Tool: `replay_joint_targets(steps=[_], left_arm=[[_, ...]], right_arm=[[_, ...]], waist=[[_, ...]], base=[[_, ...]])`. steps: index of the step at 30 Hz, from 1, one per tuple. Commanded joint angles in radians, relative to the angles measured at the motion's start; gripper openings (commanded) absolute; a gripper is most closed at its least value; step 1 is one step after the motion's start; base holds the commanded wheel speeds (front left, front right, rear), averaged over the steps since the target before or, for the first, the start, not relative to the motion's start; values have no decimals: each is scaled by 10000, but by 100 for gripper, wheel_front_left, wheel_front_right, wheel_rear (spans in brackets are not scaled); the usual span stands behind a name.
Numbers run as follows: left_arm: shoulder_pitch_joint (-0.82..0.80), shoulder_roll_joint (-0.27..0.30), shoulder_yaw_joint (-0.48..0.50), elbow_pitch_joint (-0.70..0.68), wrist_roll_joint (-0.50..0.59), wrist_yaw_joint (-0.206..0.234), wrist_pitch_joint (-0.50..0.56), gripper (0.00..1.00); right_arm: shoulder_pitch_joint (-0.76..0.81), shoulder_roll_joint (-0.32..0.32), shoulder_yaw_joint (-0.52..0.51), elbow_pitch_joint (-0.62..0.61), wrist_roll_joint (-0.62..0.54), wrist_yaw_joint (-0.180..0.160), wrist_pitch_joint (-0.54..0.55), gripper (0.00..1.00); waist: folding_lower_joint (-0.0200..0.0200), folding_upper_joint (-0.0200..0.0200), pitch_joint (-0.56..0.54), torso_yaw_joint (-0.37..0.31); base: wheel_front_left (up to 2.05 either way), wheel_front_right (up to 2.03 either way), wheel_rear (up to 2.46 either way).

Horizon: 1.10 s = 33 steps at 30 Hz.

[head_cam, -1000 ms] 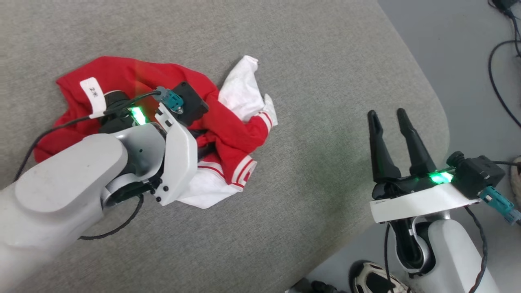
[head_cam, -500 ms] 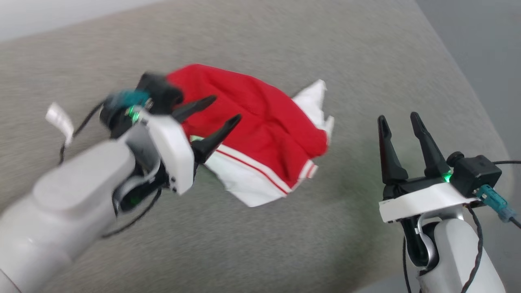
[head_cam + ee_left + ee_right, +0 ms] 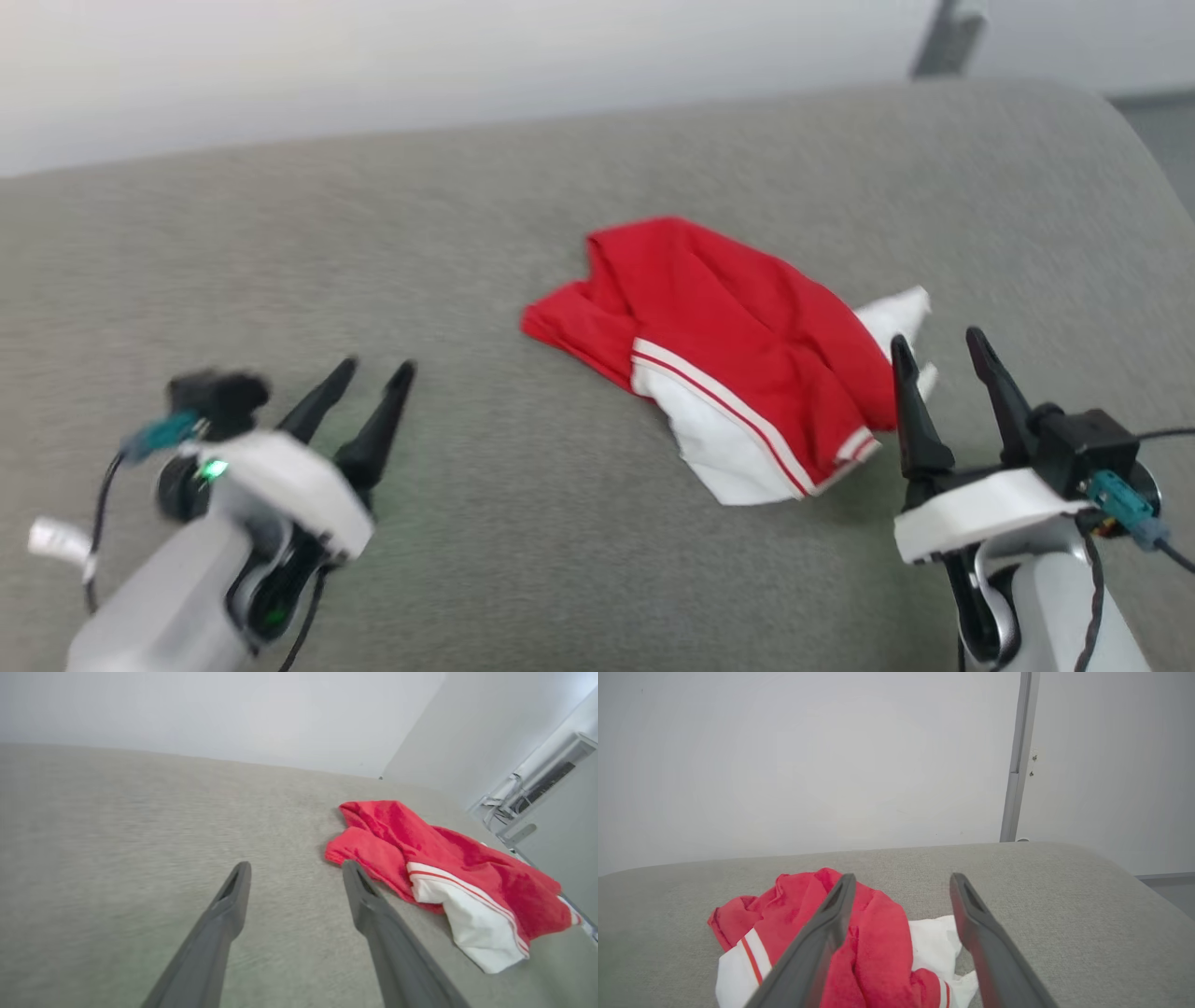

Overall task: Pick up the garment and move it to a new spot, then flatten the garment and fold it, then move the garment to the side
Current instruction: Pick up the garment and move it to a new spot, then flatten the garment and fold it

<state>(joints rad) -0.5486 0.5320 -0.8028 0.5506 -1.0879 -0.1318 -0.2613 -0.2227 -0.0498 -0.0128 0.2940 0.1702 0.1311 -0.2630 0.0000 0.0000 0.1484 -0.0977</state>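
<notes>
Left pincer (image 3: pixel 378 366) is off the cloth now. Half a second ago it was over the garment's edge; now it sits well apart from it, down at the lower left of the head view, fingers spread with nothing between them. The garment (image 3: pixel 738 373) lies crumpled on the grey fabric surface (image 3: pixel 523 233), right of centre and close in front of the right pincer (image 3: pixel 937 338).

The pale left forearm (image 3: pixel 159 616) rises from the bottom corner, its fingers tipped up and to the right, roughly towards the cloth. A green light (image 3: pixel 213 469) glows on the wrist. The right arm stands at the lower right, fingers pointing up the view and parted, gripping nothing.

The garment's long axis runs from upper left to lower right in the head view: red bulk at the far end, a white sleeve with red-and-white striped trim at the near end, and a second white flap poking out to the right.

In the left wrist view the left pincer (image 3: pixel 296 867) is wide open over bare fabric, with the garment (image 3: pixel 444 872) off to its right. In the right wrist view the right pincer (image 3: pixel 903 878) frames the heap, one finger crossing in front of the garment (image 3: pixel 878 933); I cannot tell whether it touches. The bottom edge cuts off the cloth's near part. The cloth is bunched, so front and back are hard to make out, and the left arm is blurred.
</notes>
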Motion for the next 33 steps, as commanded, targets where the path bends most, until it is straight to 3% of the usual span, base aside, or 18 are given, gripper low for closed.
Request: replay_joint_targets(steps=[1, 7, 16, 24, 33], left_arm=[[334, -103, 464, -90, 356, 32, -50, 100], [2629, -396, 3171, -468, 2322, 32, -49, 100], [5141, -1458, 6499, -1675, 5605, 270, -50, 100], [6178, -2495, 8184, -2999, 7826, 171, -51, 100], [6341, -3185, 8684, -3300, 8534, 23, -51, 100]], right_arm=[[199, -26, -102, 57, -80, -7, -25, 100], [725, -18, -265, 159, -214, -7, -25, 100], [1489, -53, -773, -167, -380, -7, -23, 100], [1807, -58, -1108, -532, -265, -7, -25, 100], [1991, -22, -1134, -441, -162, -7, -24, 100]], waist=[[0, 0, -752, 742], [0, 0, -1316, 1088], [0, 0, -1527, 1223], [0, 0, -1599, 1217], [0, 0, -1571, 1239]], base=[[0, 0, 0], [0, 0, 0], [0, 0, 0], [0, 0, 0], [0, 0, 0]])
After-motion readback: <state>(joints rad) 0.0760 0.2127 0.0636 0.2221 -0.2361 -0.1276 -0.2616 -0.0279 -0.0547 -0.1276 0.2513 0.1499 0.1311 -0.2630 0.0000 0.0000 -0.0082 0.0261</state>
